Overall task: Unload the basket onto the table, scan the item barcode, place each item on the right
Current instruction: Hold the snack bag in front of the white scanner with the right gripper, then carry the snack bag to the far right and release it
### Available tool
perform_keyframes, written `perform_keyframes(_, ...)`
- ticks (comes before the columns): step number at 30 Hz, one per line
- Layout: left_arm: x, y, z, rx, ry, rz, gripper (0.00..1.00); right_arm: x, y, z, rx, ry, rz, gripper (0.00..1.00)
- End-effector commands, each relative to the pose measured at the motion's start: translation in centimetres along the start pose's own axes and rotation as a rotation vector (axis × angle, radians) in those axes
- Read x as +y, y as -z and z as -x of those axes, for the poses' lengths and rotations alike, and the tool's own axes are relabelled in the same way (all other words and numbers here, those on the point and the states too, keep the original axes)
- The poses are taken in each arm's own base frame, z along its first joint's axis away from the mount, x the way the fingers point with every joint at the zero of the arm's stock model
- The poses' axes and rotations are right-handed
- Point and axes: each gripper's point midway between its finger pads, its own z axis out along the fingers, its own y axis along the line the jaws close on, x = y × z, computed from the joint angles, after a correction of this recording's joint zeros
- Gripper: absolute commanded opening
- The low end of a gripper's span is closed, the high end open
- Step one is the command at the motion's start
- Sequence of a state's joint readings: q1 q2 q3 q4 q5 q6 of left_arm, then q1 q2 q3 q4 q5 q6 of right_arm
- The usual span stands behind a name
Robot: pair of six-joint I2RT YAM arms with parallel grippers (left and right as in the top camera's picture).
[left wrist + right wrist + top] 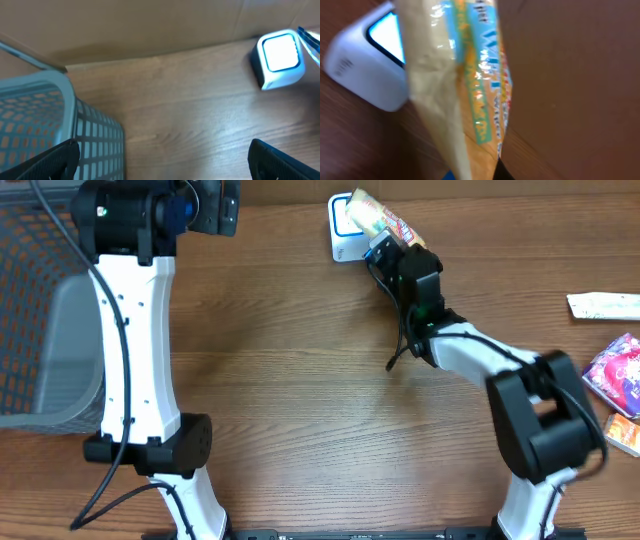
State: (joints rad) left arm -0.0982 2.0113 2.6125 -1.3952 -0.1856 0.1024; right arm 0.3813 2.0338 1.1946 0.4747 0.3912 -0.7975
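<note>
Grey plastic lattice fills the far left of the overhead frame: a basket (40,330), its outer side cut off by the frame edge. Just right of it, at the upper left, the left pincer (164,149) hangs over the bare wooden bench (290,380), its jaws spread wide and empty. Its own camera catches only the two dark fingertips (47,161) in the bottom corners.

At top centre sits the white scanner (341,230), its window glowing pale blue. The pack of wet wipes is held over it, overlapping its right side, clamped in the closed right pincer (383,244). The pack of wet wipes is a long, crinkled wrapper of glossy film. It is cream-tan, with a light-blue band of white lettering and orange and red print along one edge.

In the right wrist view it runs from the top of the frame to the bottom, so close and blurred that the lettering cannot be read for certain. A barcode cannot be made out on the side that shows. It also hides nearly all of the pincer's fingers, and whether it touches the scanner cannot be told.

Along the far right edge of the overhead frame lie a white sachet (603,305), a purple-pink pouch (615,370) and an orange pack (622,432). The last two are cropped by the frame.
</note>
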Motion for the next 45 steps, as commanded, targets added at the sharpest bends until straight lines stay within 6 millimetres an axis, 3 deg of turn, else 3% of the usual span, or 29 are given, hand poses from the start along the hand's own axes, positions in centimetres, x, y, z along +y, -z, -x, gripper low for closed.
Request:
perform_keyframes(1, -0.1, -0.9, -0.6, 0.035, 0.011, 0.018, 1.0, -3.3, -2.3, 1.8, 0.011, 0.212, -0.159, 0.04)
perform_keyframes(8, 0.0, -0.9, -1.1, 0.055, 0.006, 0.02, 1.0, -2.7, -6.1, 3.3, -0.006, 0.348, -0.233, 0.04)
perform_keyframes(14, 0.1, -0.9, -1.2, 0.056, 0.007, 0.026, 1.0, -1.5, -6.6, 2.6, 0.013, 0.468, -0.197, 0.04)
perform_keyframes(28, 0.0, -0.9, -1.3, 0.063, 0.005, 0.022, 1.0, -0.6, -6.9, 3.5, -0.067, 0.631, -0.147, 0.04)
perform_keyframes(35, 0.0, -0.9, -1.5, 0.071, 0.003, 0.022, 1.0, -0.4, -6.8, 2.6, -0.013, 0.584, -0.13, 0.04)
perform_keyframes(38, 0.0, -0.9, -1.5, 0.072, 0.003, 0.022, 1.0, -2.3, -5.7, 3.1, 0.03, 0.585, -0.144, 0.04)
perform_keyframes(42, -0.1, -0.9, -1.6, 0.073, 0.003, 0.02, 1.0, -9.5, -2.3, 4.3, 0.145, 0.477, -0.268, 0.04)
perform_keyframes(45, -0.2, -0.8, -1.9, 0.086, 0.029, 0.019, 1.0, -14.2, 0.9, 3.4, 0.251, 0.31, -0.34, 0.04)
